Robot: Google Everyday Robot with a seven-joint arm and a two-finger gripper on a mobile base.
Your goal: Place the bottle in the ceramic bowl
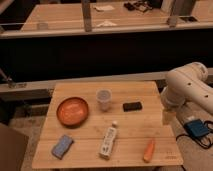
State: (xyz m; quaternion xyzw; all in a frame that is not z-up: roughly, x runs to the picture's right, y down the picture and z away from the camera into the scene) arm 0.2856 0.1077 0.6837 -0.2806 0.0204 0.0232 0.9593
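The white bottle (109,141) with a white cap and greenish label lies on its side near the front middle of the wooden table (130,125), cap pointing away. The orange-red ceramic bowl (72,111) sits on the table's left side, up and to the left of the bottle, with nothing in it. My white arm (190,87) comes in from the right. My gripper (168,118) hangs over the table's right edge, well to the right of the bottle and far from the bowl. It holds nothing that I can see.
A translucent grey cup (104,99) stands behind the bottle. A small black object (132,106) lies right of the cup. A blue sponge (62,146) is at the front left and an orange carrot-like object (149,150) at the front right. A counter (100,25) runs behind.
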